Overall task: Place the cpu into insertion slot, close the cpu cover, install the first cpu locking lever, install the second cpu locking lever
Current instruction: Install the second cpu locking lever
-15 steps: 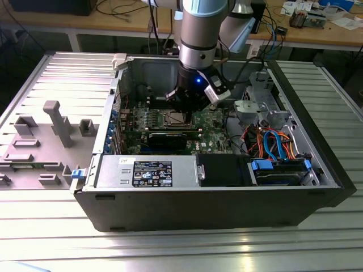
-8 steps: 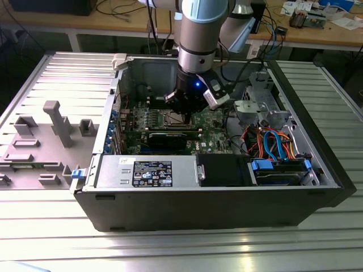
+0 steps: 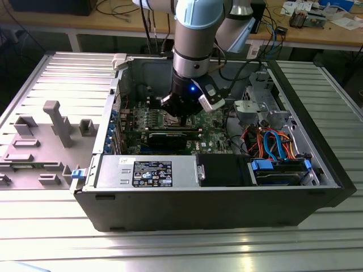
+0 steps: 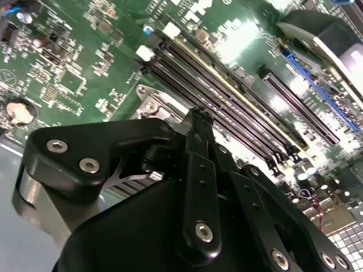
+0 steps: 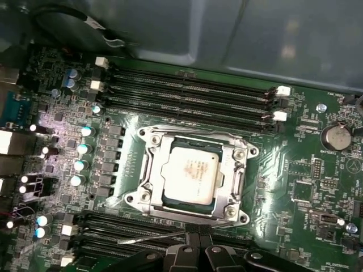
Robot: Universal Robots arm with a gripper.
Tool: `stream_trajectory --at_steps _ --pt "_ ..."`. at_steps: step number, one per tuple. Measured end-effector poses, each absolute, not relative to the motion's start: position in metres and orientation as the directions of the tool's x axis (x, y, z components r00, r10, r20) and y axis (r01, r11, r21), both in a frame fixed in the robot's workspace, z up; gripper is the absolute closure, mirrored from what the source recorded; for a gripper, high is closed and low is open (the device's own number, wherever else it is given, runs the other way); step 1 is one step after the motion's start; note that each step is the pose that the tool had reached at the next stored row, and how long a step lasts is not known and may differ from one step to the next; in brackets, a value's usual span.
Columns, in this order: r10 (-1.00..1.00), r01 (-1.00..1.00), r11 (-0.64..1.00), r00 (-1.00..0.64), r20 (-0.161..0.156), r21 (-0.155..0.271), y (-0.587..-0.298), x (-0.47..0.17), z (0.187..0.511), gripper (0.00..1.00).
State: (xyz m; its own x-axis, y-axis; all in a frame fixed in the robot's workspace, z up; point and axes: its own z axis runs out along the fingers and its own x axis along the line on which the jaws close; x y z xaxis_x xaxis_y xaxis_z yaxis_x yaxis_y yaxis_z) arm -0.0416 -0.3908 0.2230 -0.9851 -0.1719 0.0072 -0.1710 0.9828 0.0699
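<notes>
The cpu (image 5: 190, 173), a silvery square chip, lies flat in the insertion slot (image 5: 142, 198) on the green board. The cpu cover (image 5: 238, 170), a silver frame with a window, lies down around the chip. A thin metal locking lever (image 5: 150, 238) runs along one side of the socket and ends at my fingertips. My gripper (image 5: 197, 233) hovers at that socket edge with its black fingers pressed together; whether it pinches the lever is unclear. In the second wrist view the gripper (image 4: 198, 116) is beside a socket corner (image 4: 150, 106). From the exterior view my gripper (image 3: 182, 115) reaches down into the open computer case.
Long black memory slots (image 5: 187, 90) flank the socket on both sides. A coin cell (image 5: 336, 136) and capacitors (image 5: 85, 148) stand nearby. The case walls (image 3: 130, 73), a power supply (image 3: 147, 170) and a bundle of cables (image 3: 272, 141) hem the arm in.
</notes>
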Motion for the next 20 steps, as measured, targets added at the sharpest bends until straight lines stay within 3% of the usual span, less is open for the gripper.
stream_trajectory --at_steps 10,14,20 --pt "-0.173 -0.172 0.981 -0.985 0.004 0.089 -0.394 -0.082 0.212 0.89" --pt "-0.189 -0.188 0.972 -0.982 -0.006 0.14 -0.395 -0.09 0.202 0.89" --pt "-0.19 -0.19 0.972 -0.982 -0.008 0.141 -0.396 -0.091 0.203 0.89"
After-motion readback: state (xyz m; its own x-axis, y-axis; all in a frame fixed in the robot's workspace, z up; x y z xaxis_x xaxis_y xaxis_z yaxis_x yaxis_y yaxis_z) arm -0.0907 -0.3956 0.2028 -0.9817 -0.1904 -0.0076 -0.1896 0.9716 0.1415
